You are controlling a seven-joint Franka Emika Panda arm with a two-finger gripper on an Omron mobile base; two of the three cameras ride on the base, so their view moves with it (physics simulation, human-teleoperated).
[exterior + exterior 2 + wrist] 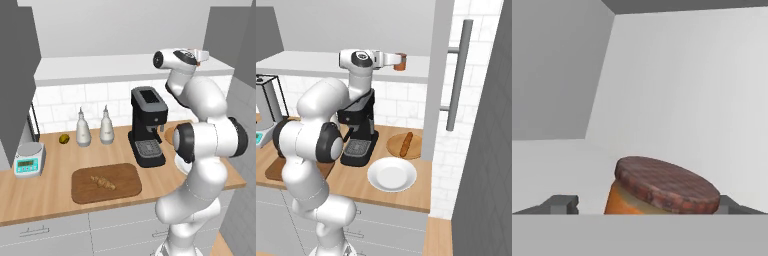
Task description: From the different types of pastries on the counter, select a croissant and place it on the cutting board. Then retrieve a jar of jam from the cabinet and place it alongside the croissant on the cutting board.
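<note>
The first half of the task looks done: the croissant (103, 182) lies on the board (127, 188), far below the hand and off to one side, down on the desk (50, 195). The second half is under way but not finished. The hand (400, 62) is raised to the open cabinet and reaches in over its shelf (301, 62), and the jar (662, 192) stands upright on that shelf right in front of the hand, between its two fingers (561, 204). In the hand view one dark fingertip rises to each side of the jar with a clear gap on the side that can be judged, so the hand is spread wide and released: it brackets the jar but does not clamp it, and I cannot tell whether either pad is already touching the glass. What is left, as I judge it, is to close on the jar, lift it clear of the shelf, carry it down past the coffee machine (147, 125) and set it on the board beside the croissant. The stick pastry (405, 143) lies on its round plate (415, 150) well below the hand and plays no further part.
</note>
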